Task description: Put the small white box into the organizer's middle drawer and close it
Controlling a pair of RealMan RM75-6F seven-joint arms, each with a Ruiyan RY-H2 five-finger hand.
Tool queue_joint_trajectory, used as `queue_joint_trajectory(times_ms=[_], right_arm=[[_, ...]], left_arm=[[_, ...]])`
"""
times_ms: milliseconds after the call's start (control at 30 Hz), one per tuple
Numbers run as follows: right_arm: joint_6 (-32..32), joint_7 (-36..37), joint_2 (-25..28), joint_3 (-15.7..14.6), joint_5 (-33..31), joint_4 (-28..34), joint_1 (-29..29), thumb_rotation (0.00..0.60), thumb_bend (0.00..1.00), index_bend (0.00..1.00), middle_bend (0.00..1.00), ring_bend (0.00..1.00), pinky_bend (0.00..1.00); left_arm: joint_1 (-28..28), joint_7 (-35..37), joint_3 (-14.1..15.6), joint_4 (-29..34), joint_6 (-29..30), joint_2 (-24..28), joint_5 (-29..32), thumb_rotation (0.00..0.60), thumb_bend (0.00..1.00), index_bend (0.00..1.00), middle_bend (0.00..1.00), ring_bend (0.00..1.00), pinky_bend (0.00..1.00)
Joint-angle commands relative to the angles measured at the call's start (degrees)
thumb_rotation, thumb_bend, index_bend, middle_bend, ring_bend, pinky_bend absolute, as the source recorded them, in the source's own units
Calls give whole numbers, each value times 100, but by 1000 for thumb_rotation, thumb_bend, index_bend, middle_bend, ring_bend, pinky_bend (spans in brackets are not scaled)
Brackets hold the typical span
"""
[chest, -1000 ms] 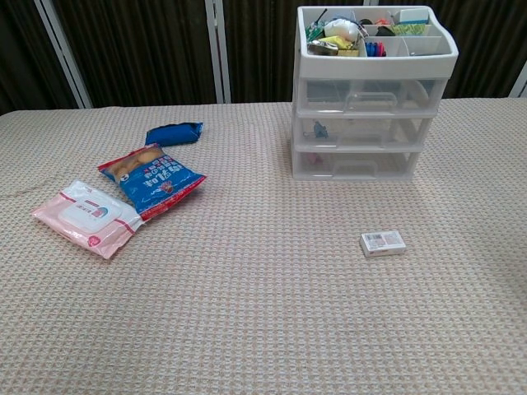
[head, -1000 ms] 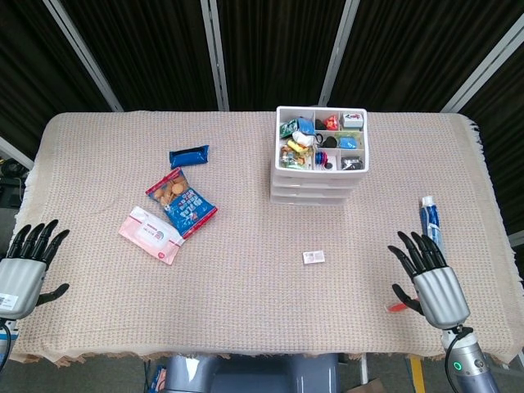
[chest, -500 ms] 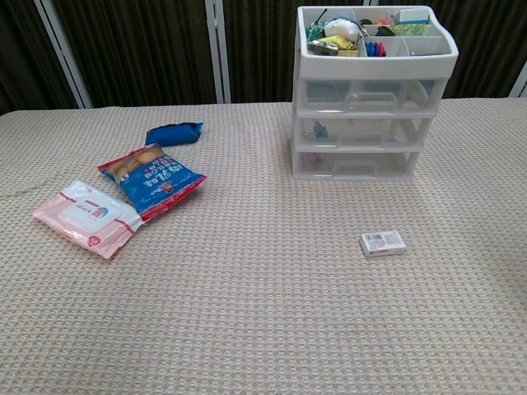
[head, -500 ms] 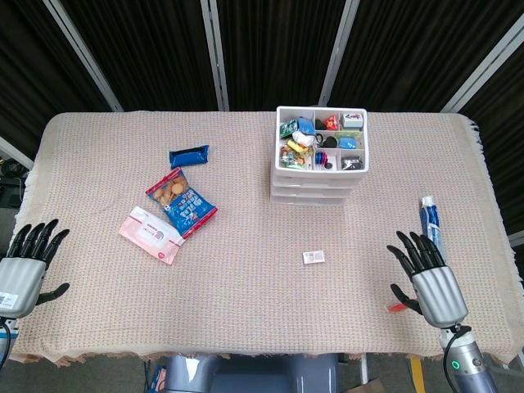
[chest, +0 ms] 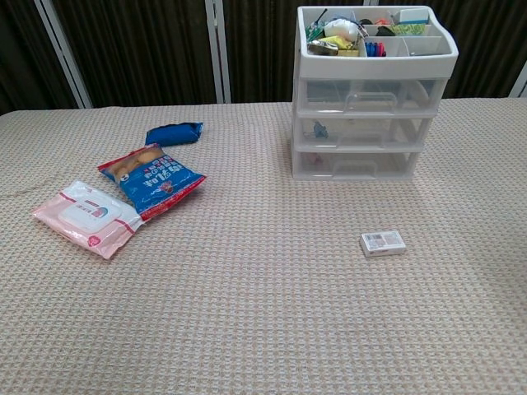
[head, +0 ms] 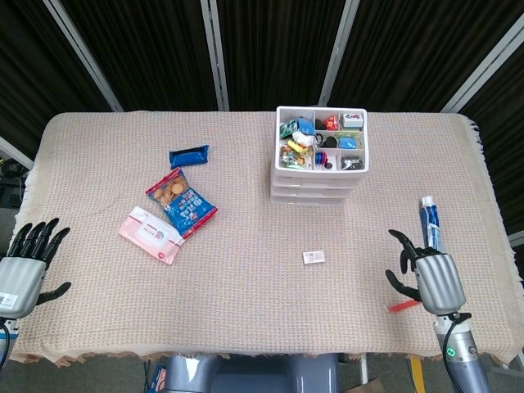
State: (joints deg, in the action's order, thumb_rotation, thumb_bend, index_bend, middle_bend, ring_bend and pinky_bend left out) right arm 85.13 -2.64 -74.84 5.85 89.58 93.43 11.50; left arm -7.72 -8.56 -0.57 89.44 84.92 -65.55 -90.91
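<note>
From the head view, the small white box point(head: 313, 257) is lying flat on the desk point(head: 246, 286), in the open stretch in front of the organizer point(head: 320, 155) and apart from it. Its long axis is running roughly left to right across the desk, tilted only slightly. The right hand point(head: 430, 277) is hovering near the desk's right front edge, holding nothing, with its fingers apart and somewhat curled. The box is sitting to that hand's left and a little farther toward the organizer. The left hand point(head: 23, 266) is hanging over the desk's far left front corner, fingers spread and empty, well apart from the box. The right hand is clearly the nearer one, so I judge it the better placed for the pick, reaching leftward and slightly forward.

From the chest view, neither hand is showing. The box point(chest: 383, 243) is resting in front of the organizer point(chest: 375, 95), about in line with its right half. The middle drawer point(chest: 362, 132) is sitting flush with the others, so it looks closed, and it will need pulling out before the box can go in.
</note>
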Motion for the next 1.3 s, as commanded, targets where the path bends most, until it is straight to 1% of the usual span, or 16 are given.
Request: queue_joint_trajectory(times_ms=[33, 100, 133, 167, 200, 233, 267, 400, 433, 533, 633, 733, 867, 1000, 1200, 1300], right_arm=[[-842, -60, -14, 457, -1082, 696, 360, 600, 340, 195, 815, 786, 708], [-1262, -59, -65, 688, -1807, 1069, 525, 600, 386, 193, 822, 798, 713], [-1503, -60, -93, 828, -2283, 1283, 628, 600, 405, 192, 824, 801, 715], [-1627, -82, -105, 914, -2572, 1397, 692, 600, 422, 185, 825, 805, 716], [-1807, -85, -145, 1042, -3024, 1555, 792, 600, 430, 180, 826, 806, 717], [-1876, -74, -167, 1088, -3190, 1604, 831, 600, 437, 172, 826, 808, 718], [-2021, -45, -219, 1186, -3544, 1684, 920, 600, 440, 167, 827, 808, 718], [-2403, 1, -459, 1599, -4897, 1731, 1326, 600, 445, 165, 827, 809, 718], [-2433, 20, -488, 1641, -5029, 1725, 1365, 600, 447, 165, 827, 809, 718], [-2590, 232, -725, 1928, -5810, 1611, 1596, 600, 449, 165, 828, 809, 718], [-2651, 373, -873, 2104, -6213, 1489, 1731, 600, 454, 165, 828, 809, 718], [-2638, 551, -1139, 2338, -6612, 1231, 1939, 600, 456, 165, 828, 809, 718], [-2634, 727, -1383, 2498, -6987, 1043, 2106, 600, 456, 166, 828, 809, 718], [-2684, 905, -1580, 2593, -7183, 875, 2207, 600, 454, 167, 828, 809, 718], [-2731, 1037, -1889, 2627, -7382, 587, 2368, 600, 456, 174, 828, 809, 718], [-2826, 1112, -1976, 2716, -7484, 469, 2446, 600, 455, 175, 828, 809, 718]], left_arm=[[3, 30, -9, -15, 27, -10, -9, 600, 75, 81, 0, 0, 0], [7, 59, -15, -32, 61, -20, -28, 600, 75, 80, 0, 0, 0], [9, 71, -17, -47, 78, -24, -40, 600, 76, 80, 0, 0, 0], [10, 78, -18, -54, 86, -27, -46, 600, 74, 80, 0, 0, 0], [12, 91, -17, -60, 92, -29, -49, 600, 74, 81, 0, 0, 0], [12, 97, -16, -61, 91, -29, -49, 600, 74, 81, 0, 0, 0], [13, 109, -15, -62, 91, -30, -48, 600, 74, 81, 0, 0, 0], [8, 147, -18, -71, 89, -25, -50, 600, 75, 80, 0, 0, 0], [7, 152, -18, -71, 88, -25, -50, 600, 75, 80, 0, 0, 0], [0, 170, -25, -75, 90, -31, -54, 600, 77, 80, 0, 0, 0], [-1, 178, -29, -78, 93, -35, -52, 600, 74, 80, 0, 0, 0], [-2, 207, -34, -81, 93, -36, -43, 600, 74, 80, 0, 0, 0], [-8, 235, -39, -83, 87, -38, -36, 600, 75, 80, 0, 0, 0], [-9, 251, -40, -75, 74, -34, -18, 600, 77, 79, 0, 0, 0], [-15, 277, -51, -59, 46, -25, 25, 600, 75, 79, 0, 0, 0], [-23, 280, -57, -50, 24, -25, 44, 600, 76, 80, 0, 0, 0]])
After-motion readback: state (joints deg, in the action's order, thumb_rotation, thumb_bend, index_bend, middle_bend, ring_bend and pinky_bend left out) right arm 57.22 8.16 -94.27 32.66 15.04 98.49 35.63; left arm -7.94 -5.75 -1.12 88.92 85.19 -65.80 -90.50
